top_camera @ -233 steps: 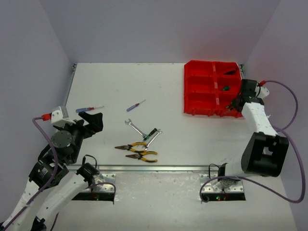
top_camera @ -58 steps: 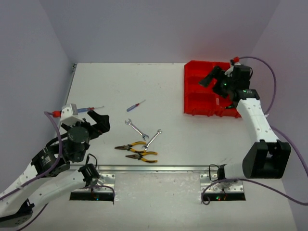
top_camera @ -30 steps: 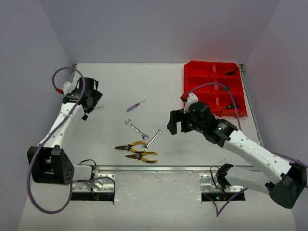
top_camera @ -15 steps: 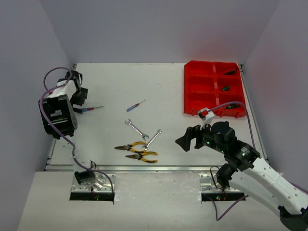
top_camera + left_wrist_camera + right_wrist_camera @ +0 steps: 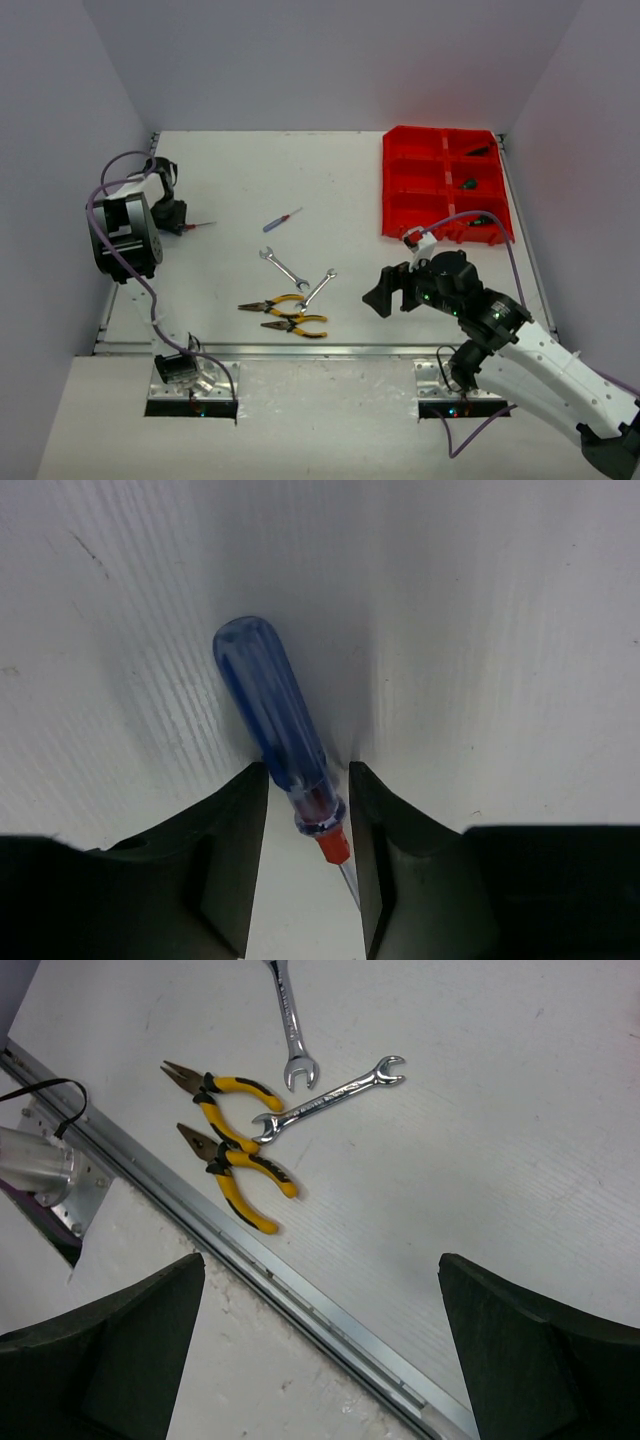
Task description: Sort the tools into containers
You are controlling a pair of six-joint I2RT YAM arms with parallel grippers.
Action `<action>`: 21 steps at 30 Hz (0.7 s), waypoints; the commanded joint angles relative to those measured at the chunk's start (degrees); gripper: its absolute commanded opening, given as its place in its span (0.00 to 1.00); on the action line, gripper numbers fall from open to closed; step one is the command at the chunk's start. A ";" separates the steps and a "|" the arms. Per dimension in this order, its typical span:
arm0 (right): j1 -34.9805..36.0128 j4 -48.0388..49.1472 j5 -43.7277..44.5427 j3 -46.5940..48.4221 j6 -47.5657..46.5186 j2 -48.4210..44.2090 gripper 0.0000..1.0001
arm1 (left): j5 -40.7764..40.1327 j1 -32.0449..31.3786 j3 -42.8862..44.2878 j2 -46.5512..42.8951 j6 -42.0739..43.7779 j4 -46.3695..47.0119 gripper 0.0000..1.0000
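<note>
A blue-handled screwdriver (image 5: 280, 720) with a red collar lies on the white table at the far left. My left gripper (image 5: 308, 772) is closing on the lower end of its handle, one finger (image 5: 232, 850) on each side; its tip (image 5: 205, 225) pokes out from the left gripper (image 5: 174, 214). My right gripper (image 5: 318, 1260) hangs open and empty above the near rail, right of two yellow-handled pliers (image 5: 230, 1110) and two silver wrenches (image 5: 325, 1100). A second small blue and red screwdriver (image 5: 282, 219) lies mid-table. The red containers (image 5: 412, 186) stand at the back right.
A green-handled screwdriver (image 5: 468, 183) and dark tools (image 5: 478, 151) lie in the tray's right-hand bins. An aluminium rail (image 5: 300, 1295) runs along the table's near edge. Grey walls close in the left, back and right sides.
My left gripper's jaws are coming in from wide open onto the blue screwdriver's handle. My right arm has swung back from mid-table toward the near edge, now open.
</note>
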 commanded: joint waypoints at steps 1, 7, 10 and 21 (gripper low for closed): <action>0.15 1.69 0.00 0.43 -0.13 0.40 0.99 | 2.66 -0.01 0.37 1.63 0.83 2.55 0.35; 0.03 1.65 0.54 1.23 -0.13 0.64 0.99 | 7.34 -0.15 -0.73 0.25 2.09 4.20 0.02; 0.10 3.90 -0.33 1.43 -0.04 1.99 0.99 | 10.33 -2.15 -1.24 -5.49 5.81 8.13 0.00; -2.60 9.88 -5.90 18.55 3.63 20.10 0.99 | 44.22 -31.00 -32.80 -41.58 23.89 61.15 0.00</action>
